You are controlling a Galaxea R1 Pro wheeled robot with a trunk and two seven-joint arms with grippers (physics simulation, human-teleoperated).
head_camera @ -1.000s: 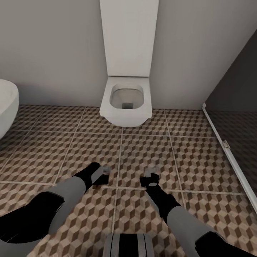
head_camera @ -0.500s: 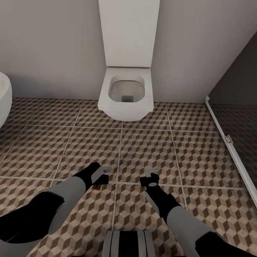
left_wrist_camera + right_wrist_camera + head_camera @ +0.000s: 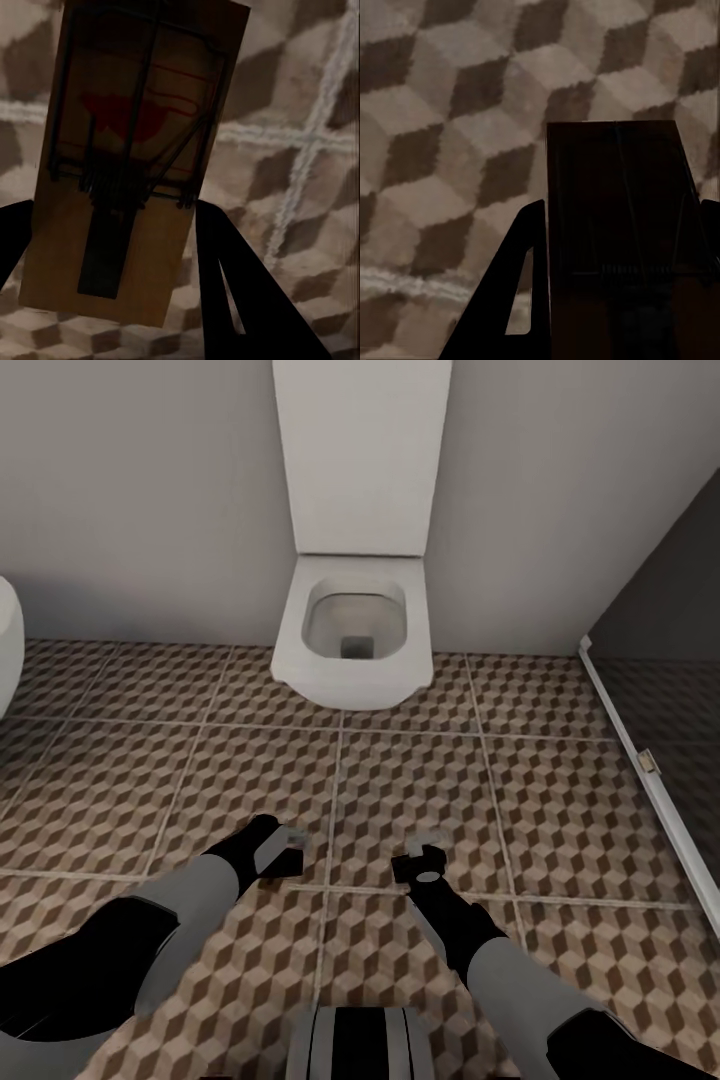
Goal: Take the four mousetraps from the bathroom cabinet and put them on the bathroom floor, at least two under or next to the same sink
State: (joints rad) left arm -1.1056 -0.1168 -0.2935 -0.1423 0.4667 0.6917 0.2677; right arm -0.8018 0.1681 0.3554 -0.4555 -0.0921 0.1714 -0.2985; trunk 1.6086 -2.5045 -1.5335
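Left gripper (image 3: 112,247) clamping mousetrap (image 3: 135,157); right gripper (image 3: 619,247) clamping second mousetrap (image 3: 615,225)

Your left wrist view crops the mousetrap (image 3: 135,157) at the frame's top edge. The right wrist's mousetrap (image 3: 622,240) sits in deep shadow, fittings barely readable, cut at the bottom edge. In the head view both traps are too small to make out.

Bathroom floor (image 3: 420,780): square tiles, brown-beige cube pattern, pale grout. White shower-screen rail (image 3: 650,780) runs along floor's right side.
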